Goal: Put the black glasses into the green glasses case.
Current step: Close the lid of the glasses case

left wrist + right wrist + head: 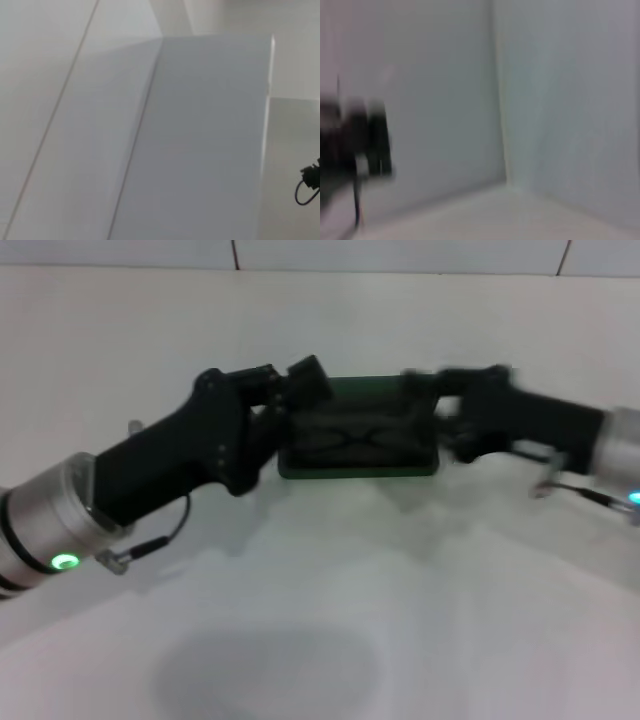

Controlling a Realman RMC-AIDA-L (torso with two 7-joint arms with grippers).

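the dark green rectangular hard case (358,430) lies open at upper centre of the head view, the thin black-framed glasses (352,436) folded inside. my left gripper (285,400) and right gripper (440,405) flank it; whether either is clenched i cannot tell. i judge closing the lid comes next.

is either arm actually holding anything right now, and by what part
Cannot be told. The left end effector and the right end effector sit at opposite ends of the open green glasses case, with the black glasses lying inside.
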